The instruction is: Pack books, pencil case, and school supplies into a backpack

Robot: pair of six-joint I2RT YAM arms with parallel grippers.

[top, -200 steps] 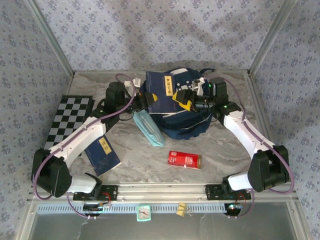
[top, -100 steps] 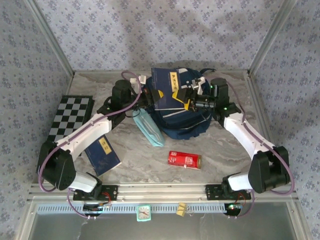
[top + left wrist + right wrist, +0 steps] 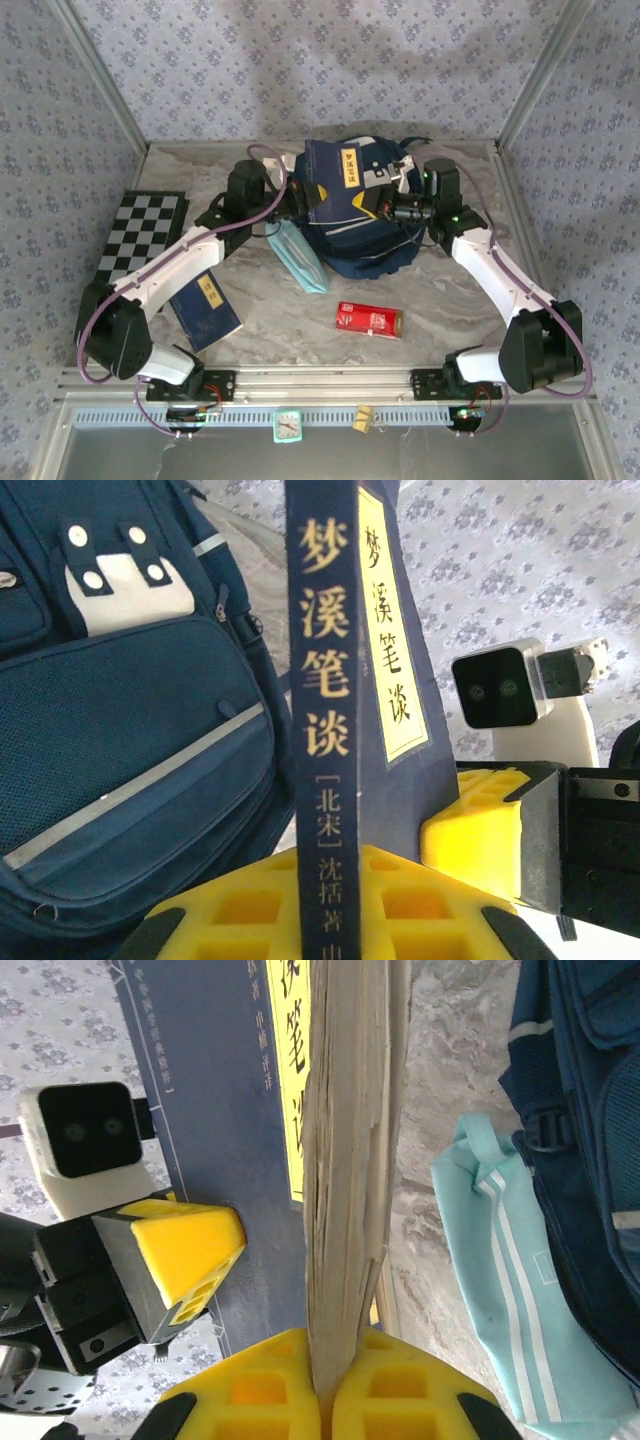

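A navy book [image 3: 338, 180] with a yellow label hangs above the navy backpack [image 3: 365, 245], held from both sides. My left gripper [image 3: 330, 865] is shut on its spine [image 3: 320, 710]. My right gripper [image 3: 330, 1360] is shut on its page edge [image 3: 345, 1180]. In the top view the left gripper [image 3: 303, 195] is at the book's left and the right gripper [image 3: 377, 206] at its right. A second navy book [image 3: 205, 310] lies on the table near the left arm. The pale teal pencil case [image 3: 297, 255] lies against the backpack's left side. The red box of school supplies [image 3: 367, 319] lies in front.
A black-and-white chessboard [image 3: 135, 240] lies at the left edge of the marble table [image 3: 450, 290]. Patterned walls close in the back and both sides. The backpack's front pocket [image 3: 130, 740] is below and to the right of the held book.
My right gripper has shut on the book's page edge. The left arm has swung inward and the book has shifted slightly right over the backpack.
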